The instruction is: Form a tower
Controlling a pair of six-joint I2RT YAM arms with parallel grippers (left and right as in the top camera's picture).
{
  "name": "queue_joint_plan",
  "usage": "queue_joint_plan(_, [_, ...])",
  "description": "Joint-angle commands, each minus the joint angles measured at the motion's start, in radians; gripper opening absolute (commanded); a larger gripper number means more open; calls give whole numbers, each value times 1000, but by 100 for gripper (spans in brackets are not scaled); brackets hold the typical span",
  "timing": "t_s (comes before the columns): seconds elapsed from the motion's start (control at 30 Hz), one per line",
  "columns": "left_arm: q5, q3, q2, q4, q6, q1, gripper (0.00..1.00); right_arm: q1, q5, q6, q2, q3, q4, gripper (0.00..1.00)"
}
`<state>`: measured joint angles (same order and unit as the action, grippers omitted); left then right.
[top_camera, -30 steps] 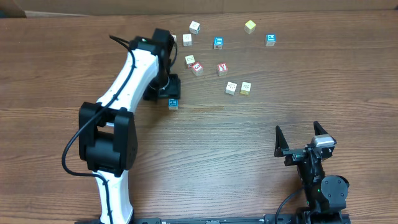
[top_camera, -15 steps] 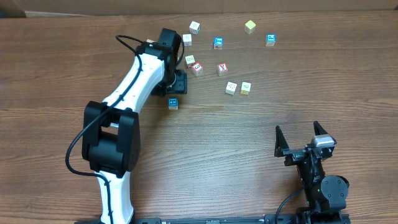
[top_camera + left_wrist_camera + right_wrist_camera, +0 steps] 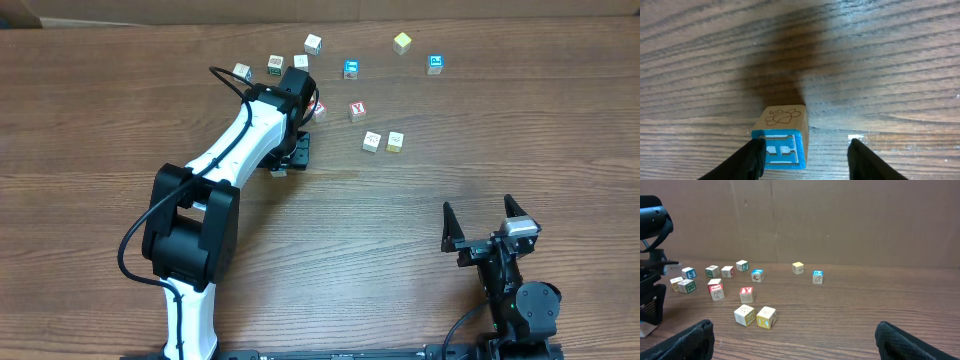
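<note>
Brown wooden table (image 3: pixel 480 150) carries no tower yet, only loose cubes (image 3: pixel 372 141) scattered toward twelve o'clock, and the right gripper (image 3: pixel 480 212) sits spread wide at five o'clock. The left gripper (image 3: pixel 807 152) straddles a blue-faced cube (image 3: pixel 782 145), jaws apart, one finger against it. Centring the cube before squeezing should stop it twisting.

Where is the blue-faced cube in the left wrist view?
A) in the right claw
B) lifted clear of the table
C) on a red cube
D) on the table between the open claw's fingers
D: the cube sits on the table between the left claw's fingers, with a gap beside one.
</note>
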<state>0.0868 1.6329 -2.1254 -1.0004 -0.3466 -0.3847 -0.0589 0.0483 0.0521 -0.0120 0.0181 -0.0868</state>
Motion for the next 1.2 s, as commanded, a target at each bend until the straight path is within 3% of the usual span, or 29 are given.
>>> queue_joint_plan(0.0, [27, -27, -13, -1, -21, 9, 50, -1, 6, -6, 7, -10, 6, 100])
queue_joint_plan(0.37, [104, -86, -13, 37, -40, 38, 61, -1, 6, -6, 7, -10, 6, 100])
queue_joint_plan(0.47, [104, -86, -13, 60, -40, 39, 51, -1, 6, -6, 7, -10, 6, 100])
queue_joint_plan(0.8, [95, -86, -13, 82, -39, 38, 48, -1, 6, -6, 7, -10, 6, 100])
queue_joint_plan(0.97, [53, -85, -13, 83, -39, 38, 28, -1, 6, -6, 7, -10, 6, 100])
queue_joint_plan(1.17, [47, -50, -11, 76, -37, 37, 28, -1, 6, -6, 7, -10, 6, 100])
